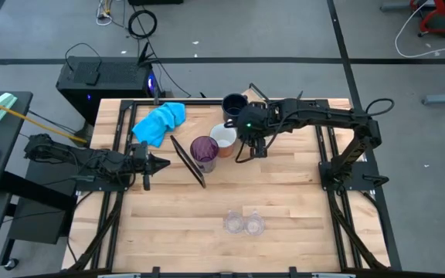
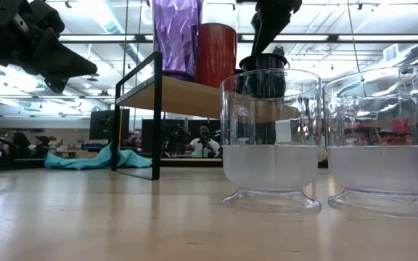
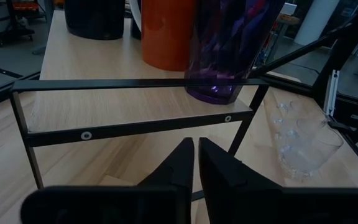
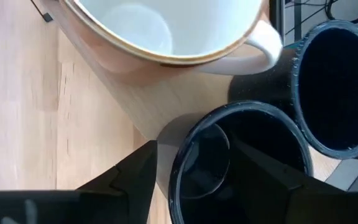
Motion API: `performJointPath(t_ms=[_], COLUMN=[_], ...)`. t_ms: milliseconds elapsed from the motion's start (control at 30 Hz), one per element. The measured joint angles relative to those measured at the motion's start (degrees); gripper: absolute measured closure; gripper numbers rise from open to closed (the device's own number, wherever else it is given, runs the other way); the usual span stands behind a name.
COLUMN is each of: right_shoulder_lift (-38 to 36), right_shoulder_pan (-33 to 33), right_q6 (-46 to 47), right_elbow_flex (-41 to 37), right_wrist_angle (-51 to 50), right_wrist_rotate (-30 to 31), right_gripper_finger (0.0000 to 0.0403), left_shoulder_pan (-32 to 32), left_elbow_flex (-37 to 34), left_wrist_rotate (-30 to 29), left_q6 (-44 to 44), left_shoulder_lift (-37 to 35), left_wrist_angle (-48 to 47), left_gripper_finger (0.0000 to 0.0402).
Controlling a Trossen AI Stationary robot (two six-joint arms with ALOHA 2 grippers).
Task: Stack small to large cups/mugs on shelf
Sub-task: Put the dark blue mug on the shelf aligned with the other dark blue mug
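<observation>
Dark navy mug (image 4: 241,162) sits between the spread fingers of the right gripper (image 4: 194,177) on the shelf (image 1: 284,147), beside the white mug (image 4: 166,31); left gripper (image 3: 194,163) pressed together, waiting nearby.

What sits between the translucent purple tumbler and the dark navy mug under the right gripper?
The white mug with an orange outside stands between the purple tumbler and the navy mug under the right gripper, per the high view.

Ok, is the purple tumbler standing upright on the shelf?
Yes, upright. The purple tumbler stands with its base flat on the shelf, walls vertical in the low view.
</observation>
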Motion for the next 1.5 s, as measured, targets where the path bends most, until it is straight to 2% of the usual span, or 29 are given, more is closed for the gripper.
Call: performJointPath(t_ms=[267, 367, 567, 833, 1033, 1500], right_shoulder_lift=[-4.10, -5.72, -7.33, -7.28, -7.20, -7.24], right_shoulder_pan=[1.05, 2.20, 1.99, 2.03, 1.99, -0.18], right_q6=[1.17, 1.91, 12.81, 17.15, 13.85, 11.48], right_elbow_flex=[0.07, 0.08, 0.05, -7.45, -12.63, -14.24], right_wrist_angle=[-1.28, -6.66, -14.73, -11.93, -6.61, -1.83], right_wrist_rotate=[-1.73, -1.81, -0.65, 0.81, 2.70, 3.67], right_gripper_finger=[0.0192, 0.0192, 0.0192, 0.0192, 0.0192, 0.0192], left_shoulder_pan=[-0.02, -0.02, -0.01, 0.00, -0.02, -0.02], left_elbow_flex=[-0.01, 0.00, 0.00, -0.01, 0.00, 0.00], left_wrist_rotate=[0.00, -0.02, -0.01, 0.00, -0.02, 0.00], left_q6=[0.01, 0.00, 0.02, 0.02, 0.00, 0.02], left_shoulder_lift=[0.02, 0.00, 0.01, 0.01, 0.00, 0.00], left_wrist_angle=[0.00, 0.00, 0.00, 0.00, 0.00, 0.00], left_gripper_finger=[0.0361, 0.0362, 0.0371, 0.0365, 0.0362, 0.0369])
